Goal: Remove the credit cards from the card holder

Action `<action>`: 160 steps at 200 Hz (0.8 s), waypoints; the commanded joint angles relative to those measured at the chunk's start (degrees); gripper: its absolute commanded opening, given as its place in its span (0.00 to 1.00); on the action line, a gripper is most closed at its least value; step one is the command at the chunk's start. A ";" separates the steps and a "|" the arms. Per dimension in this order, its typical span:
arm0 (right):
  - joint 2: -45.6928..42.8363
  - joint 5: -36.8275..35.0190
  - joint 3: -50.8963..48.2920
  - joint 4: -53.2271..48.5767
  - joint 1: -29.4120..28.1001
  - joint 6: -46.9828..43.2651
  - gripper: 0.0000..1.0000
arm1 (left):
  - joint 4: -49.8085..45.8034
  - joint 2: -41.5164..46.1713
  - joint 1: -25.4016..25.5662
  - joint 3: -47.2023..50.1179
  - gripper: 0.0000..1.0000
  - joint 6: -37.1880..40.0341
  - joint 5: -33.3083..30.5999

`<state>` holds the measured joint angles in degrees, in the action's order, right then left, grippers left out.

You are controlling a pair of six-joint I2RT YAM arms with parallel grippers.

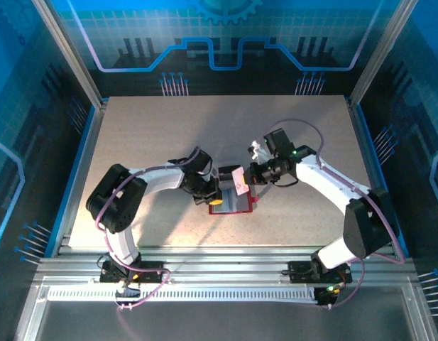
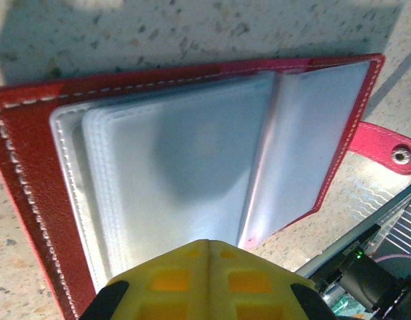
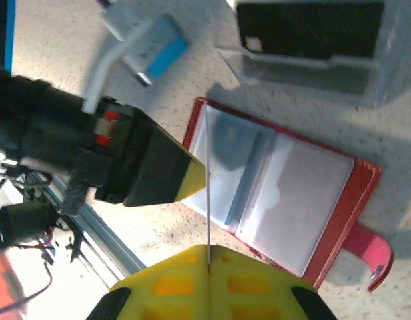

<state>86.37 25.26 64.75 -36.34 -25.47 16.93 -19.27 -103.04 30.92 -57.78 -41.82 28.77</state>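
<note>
With the left tool point(image 2: 208, 250), fingers together, pinning the card holder point(image 2: 38, 187) at its 9 o'clock edge, the right tool point(image 3: 209, 252), clamped on a credit card point(image 3: 208, 200), should pull straight out.

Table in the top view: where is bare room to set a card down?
Bare: the far strip of table along the back wall; the left side beyond the left arm. Crowded: the near middle around the card holder.
</note>
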 commanded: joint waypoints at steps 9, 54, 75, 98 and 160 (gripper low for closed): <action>1.68 -4.85 6.20 -10.31 -1.77 -26.91 0.00 | -2.72 2.94 0.25 -2.64 0.00 0.87 -0.76; 6.13 -11.82 15.46 -17.08 -3.04 -54.59 0.00 | -3.95 4.60 0.02 -3.35 0.01 0.83 -2.19; 9.68 -16.52 19.60 -20.26 -5.11 -66.06 0.00 | -4.45 5.45 -0.75 -2.80 0.01 0.94 -2.32; 15.80 -16.94 27.58 -25.21 -5.95 -72.39 0.00 | -4.89 6.74 -2.20 -1.50 0.01 1.21 -2.65; 29.97 -19.19 46.23 -34.80 -6.63 -79.12 0.00 | -7.01 12.25 -7.36 3.17 0.01 2.70 -3.12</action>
<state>113.06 7.38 105.71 -64.36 -31.59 -56.69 -23.20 -94.00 25.28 -56.95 -40.51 26.33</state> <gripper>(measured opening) 0.042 0.040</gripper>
